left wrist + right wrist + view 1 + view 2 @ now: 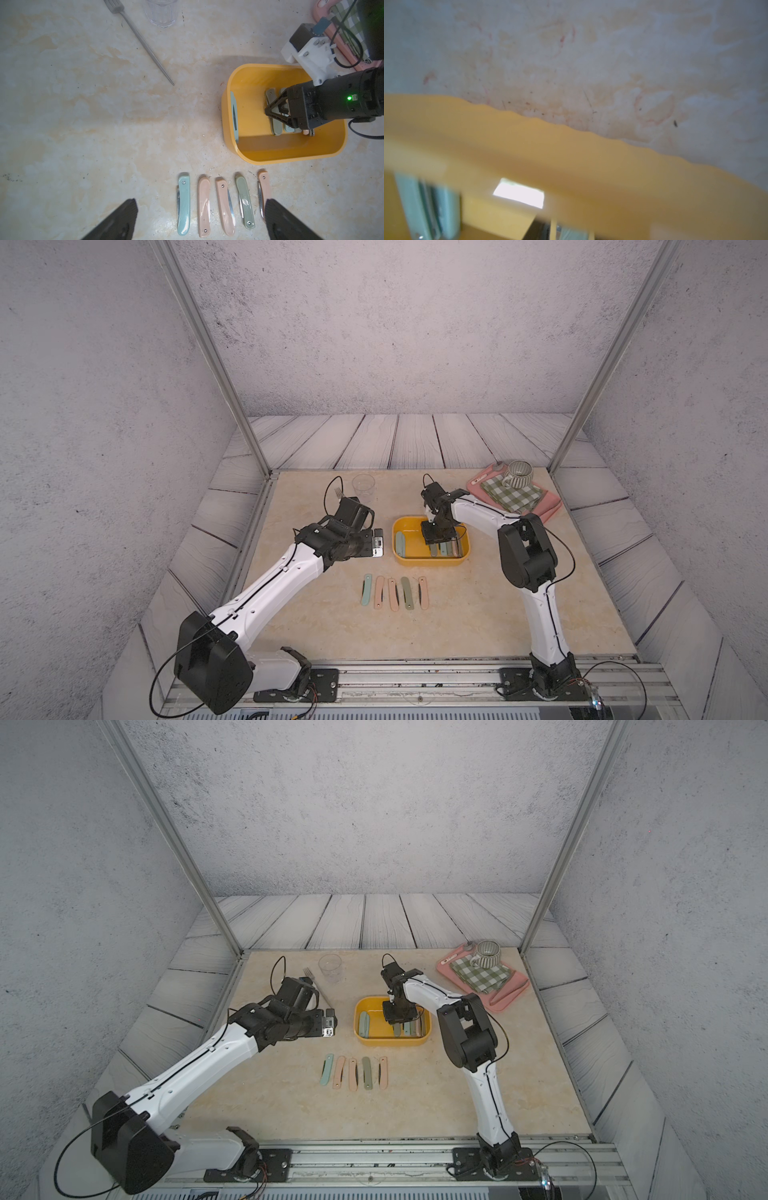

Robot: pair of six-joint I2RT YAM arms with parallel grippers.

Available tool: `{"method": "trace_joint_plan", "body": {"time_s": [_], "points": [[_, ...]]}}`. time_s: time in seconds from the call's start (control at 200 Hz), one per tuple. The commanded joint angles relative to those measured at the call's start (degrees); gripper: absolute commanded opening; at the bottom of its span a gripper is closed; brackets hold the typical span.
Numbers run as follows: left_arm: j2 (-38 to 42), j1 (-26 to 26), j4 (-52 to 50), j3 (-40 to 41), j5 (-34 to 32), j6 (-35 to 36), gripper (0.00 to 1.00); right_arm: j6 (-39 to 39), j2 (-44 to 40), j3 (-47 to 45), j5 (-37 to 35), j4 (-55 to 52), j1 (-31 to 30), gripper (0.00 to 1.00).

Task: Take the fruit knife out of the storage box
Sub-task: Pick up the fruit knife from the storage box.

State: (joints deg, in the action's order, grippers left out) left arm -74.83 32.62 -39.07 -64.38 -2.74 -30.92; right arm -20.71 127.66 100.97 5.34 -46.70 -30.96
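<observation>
We see a yellow storage box on a beige marbled table. The row there runs mint knife, pink knife, second pink knife, olive knife, third pink knife. We find the tray pink, its cloth green-and-white checked, the mug striped green and cream.

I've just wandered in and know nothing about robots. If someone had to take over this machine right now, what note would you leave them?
Grippers: the left gripper is open and empty, hovering beside the storage box. The right gripper is down inside it, fingers close around a grey-green fruit knife; a firm grip is not confirmed.
Done: a row of five knives lies on the table in front of the box.
Left: lift that knife out, then the other knives bunched beside it and the pale blue knife at the box wall nearest the left arm.
</observation>
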Motion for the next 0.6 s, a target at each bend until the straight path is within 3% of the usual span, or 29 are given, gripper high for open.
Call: {"method": "trace_joint_plan", "body": {"time_s": [0.0, 0.245, 0.595], "points": [[0.6, -0.5, -0.6, -0.9, 0.5, 0.9, 0.99, 0.0, 2.3, -0.3, -1.4, -1.9, -0.4, 0.29], [0.6, -0.7, -0.3, -0.9, 0.3, 0.7, 0.99, 0.0, 1.6, -0.1, -1.6, -2.0, -0.4, 0.14], [0.5, -0.8, 0.0, -0.8, 0.1, 0.3, 0.99, 0.1, -1.4, 2.0, -1.9, -2.9, -0.3, 0.09]]}}
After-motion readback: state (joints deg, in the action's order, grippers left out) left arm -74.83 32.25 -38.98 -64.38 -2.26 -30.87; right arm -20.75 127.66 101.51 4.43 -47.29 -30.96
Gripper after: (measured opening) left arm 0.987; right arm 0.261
